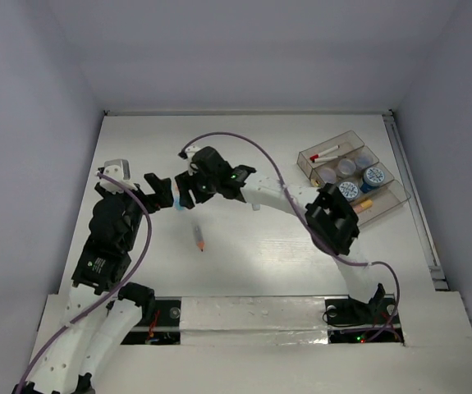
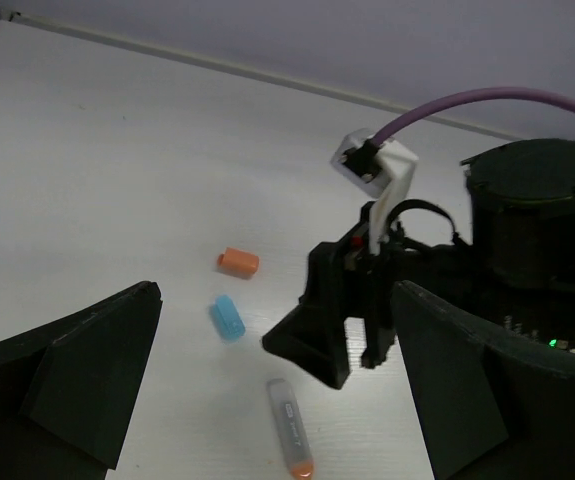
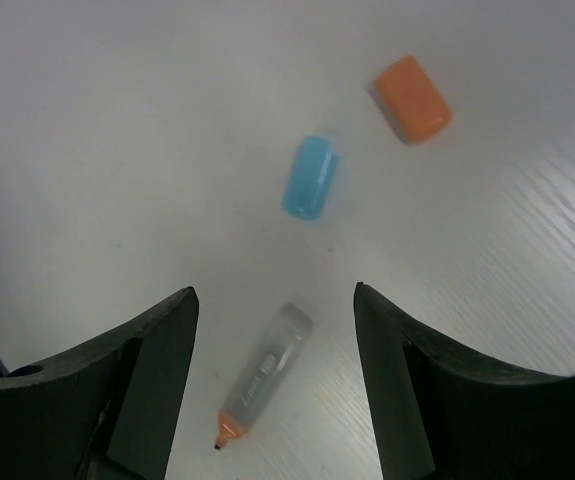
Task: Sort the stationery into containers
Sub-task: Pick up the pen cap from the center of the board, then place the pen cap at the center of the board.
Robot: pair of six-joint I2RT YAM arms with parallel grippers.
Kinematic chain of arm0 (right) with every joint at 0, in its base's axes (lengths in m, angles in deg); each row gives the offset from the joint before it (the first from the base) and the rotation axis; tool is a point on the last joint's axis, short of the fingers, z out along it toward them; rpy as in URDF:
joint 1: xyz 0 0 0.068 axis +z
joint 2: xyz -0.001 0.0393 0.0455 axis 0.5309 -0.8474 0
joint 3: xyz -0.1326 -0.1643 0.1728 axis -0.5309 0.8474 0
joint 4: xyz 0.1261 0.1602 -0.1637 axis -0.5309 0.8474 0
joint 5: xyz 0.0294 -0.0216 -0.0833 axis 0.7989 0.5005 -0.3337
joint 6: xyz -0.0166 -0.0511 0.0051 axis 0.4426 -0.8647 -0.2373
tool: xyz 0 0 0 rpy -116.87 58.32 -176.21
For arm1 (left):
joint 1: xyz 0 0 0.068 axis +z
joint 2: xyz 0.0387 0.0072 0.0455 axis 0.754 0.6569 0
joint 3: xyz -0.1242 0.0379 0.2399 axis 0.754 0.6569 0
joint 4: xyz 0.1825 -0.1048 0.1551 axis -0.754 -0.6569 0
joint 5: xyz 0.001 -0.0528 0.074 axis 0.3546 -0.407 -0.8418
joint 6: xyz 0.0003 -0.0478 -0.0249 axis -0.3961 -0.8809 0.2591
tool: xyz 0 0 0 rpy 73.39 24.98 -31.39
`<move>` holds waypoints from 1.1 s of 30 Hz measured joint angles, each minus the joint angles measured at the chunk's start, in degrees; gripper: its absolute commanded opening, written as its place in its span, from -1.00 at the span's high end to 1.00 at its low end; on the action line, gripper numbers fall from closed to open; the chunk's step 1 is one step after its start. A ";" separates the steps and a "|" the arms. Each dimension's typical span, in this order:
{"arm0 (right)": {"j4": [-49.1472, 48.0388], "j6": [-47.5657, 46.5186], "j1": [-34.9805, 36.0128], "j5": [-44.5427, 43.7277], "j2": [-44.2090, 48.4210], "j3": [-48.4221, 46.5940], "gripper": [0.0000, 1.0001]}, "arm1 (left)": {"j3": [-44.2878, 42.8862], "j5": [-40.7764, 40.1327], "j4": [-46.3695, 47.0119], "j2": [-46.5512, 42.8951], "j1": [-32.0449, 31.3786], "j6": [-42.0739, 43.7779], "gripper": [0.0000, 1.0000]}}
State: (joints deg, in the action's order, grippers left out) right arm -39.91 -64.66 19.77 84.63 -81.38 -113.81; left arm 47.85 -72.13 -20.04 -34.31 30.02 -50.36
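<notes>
Black plastic, matt: right pincer fingers [image 3: 137, 400]. Table [image 3: 117, 120] beneath them: white, matt, with faint grain lines beside the right-hand finger. Marker [image 3: 264, 372] between the fingers: translucent grey plastic barrel, smooth, with an orange tip. Light-blue cap [image 3: 309, 178] just ahead: smooth plastic, soft sheen. Orange cap [image 3: 413, 98] further ahead: plastic, satin. Cable [image 2: 467, 105] at that pincer's wrist: purple, smooth sheath. Tray [image 1: 327, 144], well apart from the pincer: clear smoky plastic, glossy.

Even bright light, soft shadows.
</notes>
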 measured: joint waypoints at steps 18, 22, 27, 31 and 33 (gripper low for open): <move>13.35 -7.39 4.42 -7.02 -23.96 -29.18 0.46 | 0.00 -0.57 0.15 -1.49 1.01 -0.31 -0.98; 12.57 -7.85 4.57 -9.05 -24.02 -29.05 1.00 | 0.00 -0.33 0.15 -1.57 1.01 -0.31 -0.98; 6.19 -8.85 4.57 -11.30 -16.98 -19.43 1.00 | 0.00 -0.15 0.15 -1.64 1.01 -0.31 -0.98; 2.45 -9.68 4.48 -13.27 -5.66 -2.67 1.00 | 0.00 -0.04 0.17 -1.77 1.01 -0.31 -0.98; -0.42 -9.90 4.04 -13.60 2.05 7.17 1.00 | 0.00 0.09 0.17 -2.05 1.01 -0.31 -0.98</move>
State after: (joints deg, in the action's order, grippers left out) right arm -40.33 -74.56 23.81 71.04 -79.32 -106.64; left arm 47.85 -72.04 -19.86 -36.37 31.02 -50.66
